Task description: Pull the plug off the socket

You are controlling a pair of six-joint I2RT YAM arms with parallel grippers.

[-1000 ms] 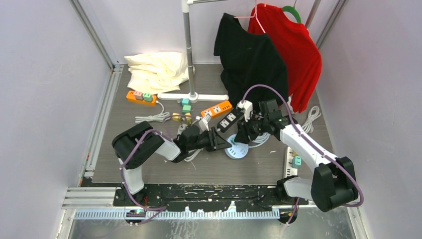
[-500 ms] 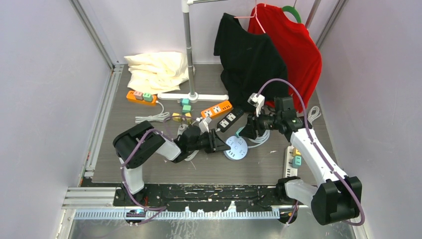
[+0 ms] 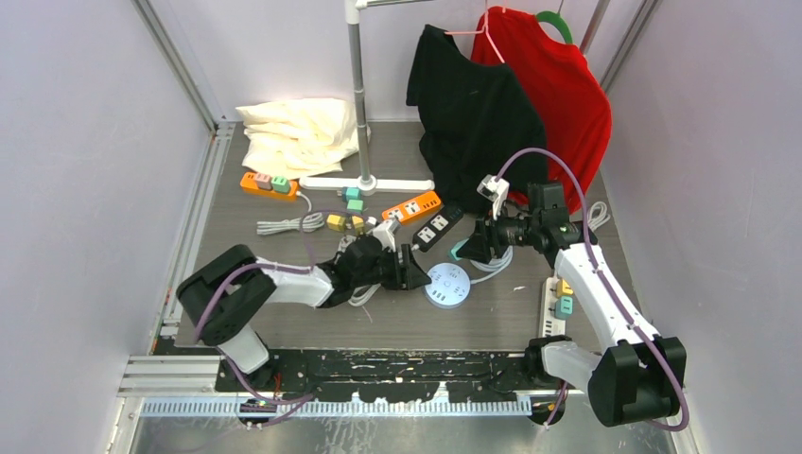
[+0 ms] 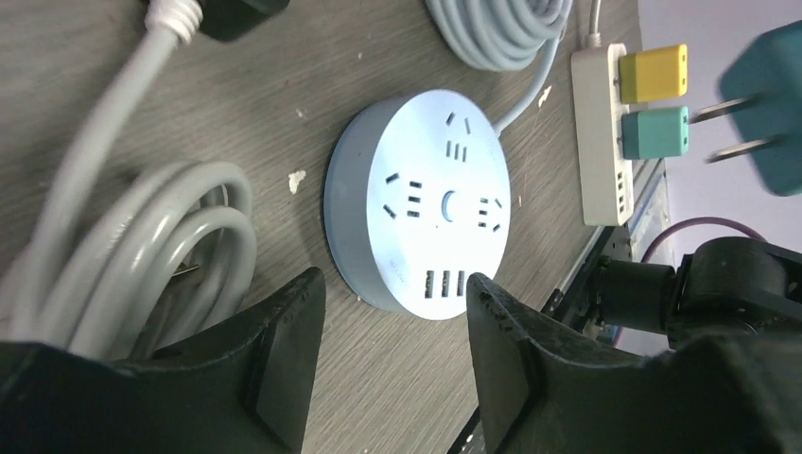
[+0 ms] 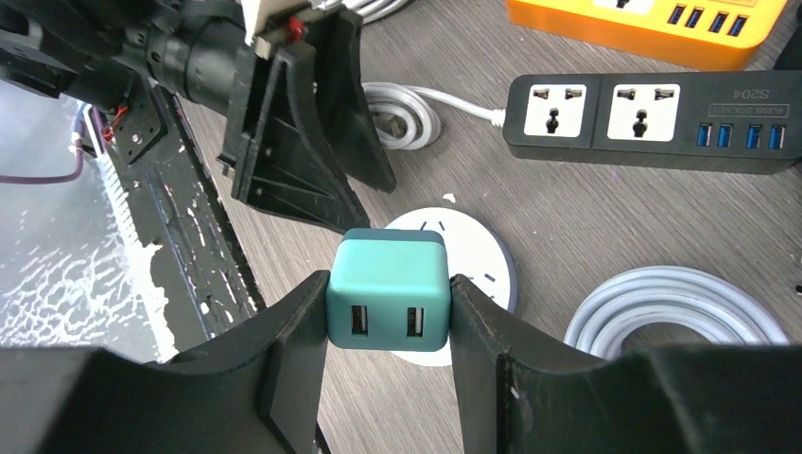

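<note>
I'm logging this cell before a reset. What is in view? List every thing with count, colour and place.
round socket: 1, white, table centre
teal plug: 1, teal, in the right hand, off the socket
black power strip: 1, black, behind the socket
orange power strips: 2, orange, one beside the black one, one back left
white power strip: 1, white, right edge, holding a yellow and a green plug
loose plugs: several, green and yellow, between the orange strips
cable coils: several, grey, among the strips
folded cloth: a pile, cream, back left
black shirt: 1, hanging at the back
red shirt: 1, hanging beside it
rack pole: 1, grey, back centre
table: 1, grey-brown
left hand: 1, black, open, by the socket
right hand: 1, black, shut on the teal plug
</note>
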